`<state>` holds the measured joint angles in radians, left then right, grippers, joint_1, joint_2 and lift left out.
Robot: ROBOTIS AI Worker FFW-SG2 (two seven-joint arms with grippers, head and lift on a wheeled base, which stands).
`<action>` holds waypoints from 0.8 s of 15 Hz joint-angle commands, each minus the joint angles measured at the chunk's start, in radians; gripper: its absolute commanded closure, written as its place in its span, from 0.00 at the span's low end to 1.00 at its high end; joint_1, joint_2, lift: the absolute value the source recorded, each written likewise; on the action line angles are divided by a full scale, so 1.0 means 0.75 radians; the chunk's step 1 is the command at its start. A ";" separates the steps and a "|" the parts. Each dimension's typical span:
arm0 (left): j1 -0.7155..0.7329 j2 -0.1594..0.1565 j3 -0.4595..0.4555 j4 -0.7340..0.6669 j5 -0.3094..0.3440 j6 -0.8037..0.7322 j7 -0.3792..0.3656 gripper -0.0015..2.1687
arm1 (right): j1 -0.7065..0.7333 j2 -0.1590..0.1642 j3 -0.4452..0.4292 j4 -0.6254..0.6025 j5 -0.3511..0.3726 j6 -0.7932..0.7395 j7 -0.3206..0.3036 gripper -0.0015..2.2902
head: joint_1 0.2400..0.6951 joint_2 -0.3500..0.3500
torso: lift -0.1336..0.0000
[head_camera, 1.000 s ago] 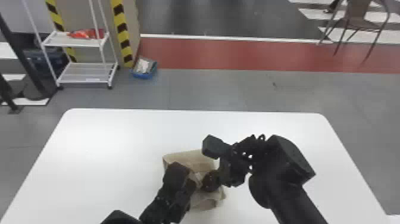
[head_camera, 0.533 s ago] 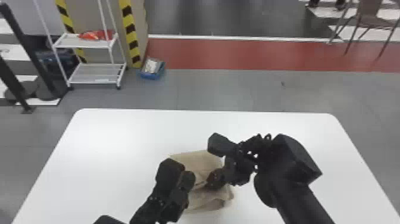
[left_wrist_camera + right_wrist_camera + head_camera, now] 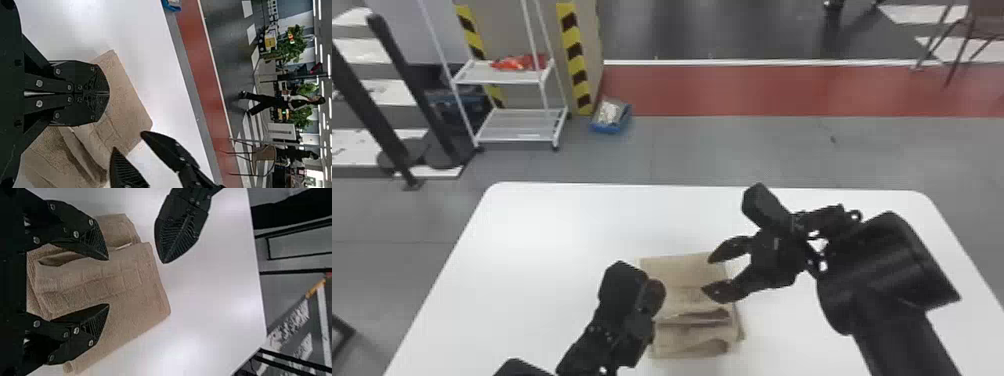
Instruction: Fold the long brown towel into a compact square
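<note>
Brown towel (image 3: 679, 274) lying part-folded on the white surface (image 3: 542, 250), near side, layers ridging up. Left tool (image 3: 107, 93) pressing together over it; right tool (image 3: 707, 275) hovering spread. Best be lifting clear before swinging off, so fingertips aren't dragging folds. Since the earlier frame, right tool opening out from its bunched shape.

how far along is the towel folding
The towel already looks folded into a compact, layered bundle on the table. Nothing is gripped: the right tool is open over it, the left tool shut. Probably still to do: flattening the gaping folds.
</note>
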<state>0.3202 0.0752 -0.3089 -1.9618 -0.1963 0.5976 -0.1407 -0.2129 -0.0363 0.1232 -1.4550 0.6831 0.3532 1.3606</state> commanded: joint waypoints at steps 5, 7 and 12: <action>0.023 0.020 0.029 0.010 0.037 -0.082 -0.013 0.76 | 0.190 -0.023 -0.289 -0.249 -0.191 0.068 0.008 0.05 | 1.00 0.45 | 1.00; 0.041 0.029 0.074 0.041 0.082 -0.233 -0.021 0.76 | 0.327 -0.021 -0.447 -0.324 -0.393 -0.100 -0.096 0.04 | 1.00 0.42 | 1.00; 0.056 0.055 0.150 0.075 0.254 -0.601 -0.037 0.17 | 0.629 0.050 -0.714 -0.549 -0.892 -0.308 -0.579 0.05 | 1.00 0.29 | 1.00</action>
<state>0.3590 0.1141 -0.2047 -1.9022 -0.0350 0.1991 -0.1664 0.1948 -0.0081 -0.3762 -1.7996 0.1010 0.1504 0.9641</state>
